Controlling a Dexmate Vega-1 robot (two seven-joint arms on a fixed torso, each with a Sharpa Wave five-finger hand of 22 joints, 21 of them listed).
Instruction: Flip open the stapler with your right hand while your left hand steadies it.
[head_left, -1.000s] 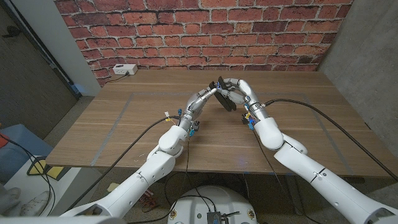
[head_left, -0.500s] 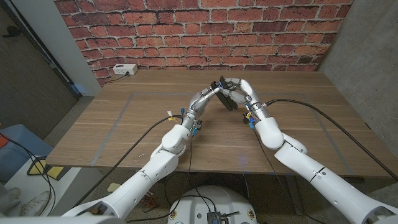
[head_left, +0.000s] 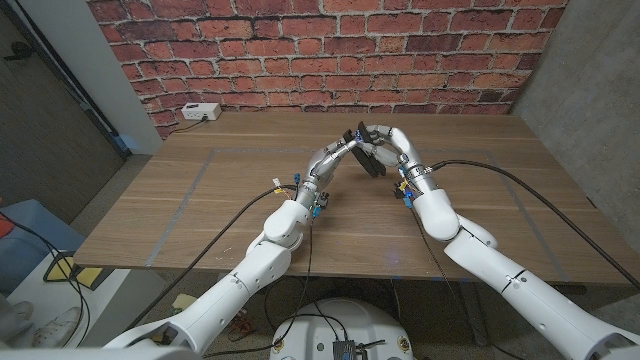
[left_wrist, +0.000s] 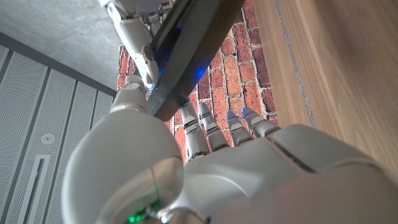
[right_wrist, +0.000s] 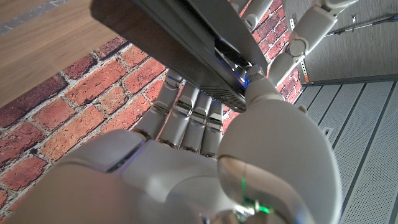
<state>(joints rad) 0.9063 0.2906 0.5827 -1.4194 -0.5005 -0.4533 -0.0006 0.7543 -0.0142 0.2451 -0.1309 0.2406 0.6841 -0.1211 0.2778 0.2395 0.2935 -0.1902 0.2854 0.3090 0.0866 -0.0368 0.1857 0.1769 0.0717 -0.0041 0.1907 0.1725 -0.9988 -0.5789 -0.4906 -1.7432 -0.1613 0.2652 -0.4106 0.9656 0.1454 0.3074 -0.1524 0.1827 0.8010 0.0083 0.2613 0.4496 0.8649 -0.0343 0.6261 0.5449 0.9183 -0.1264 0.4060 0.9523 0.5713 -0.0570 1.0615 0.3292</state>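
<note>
A dark stapler (head_left: 362, 152) is held tilted above the back middle of the wooden table (head_left: 200, 210), between both hands. My left hand (head_left: 335, 155) reaches it from the left and is still part open at its upper end. My right hand (head_left: 392, 146) curls over it from the right. In the left wrist view the stapler (left_wrist: 193, 37) runs as a dark bar past my left hand (left_wrist: 249, 168), thumb against it, fingers behind. In the right wrist view the stapler (right_wrist: 186, 37) lies across my right hand (right_wrist: 186, 155), whose fingers wrap under it. Whether it is hinged open I cannot tell.
A white box (head_left: 200, 112) with a cable sits at the table's back left corner. A brick wall (head_left: 320, 50) stands right behind the table. Black cables trail along both forearms. Bare tabletop spreads to the left and right of the hands.
Both arms have drifted slightly to the right. The stapler stays held between the two hands in nearly the same place.
</note>
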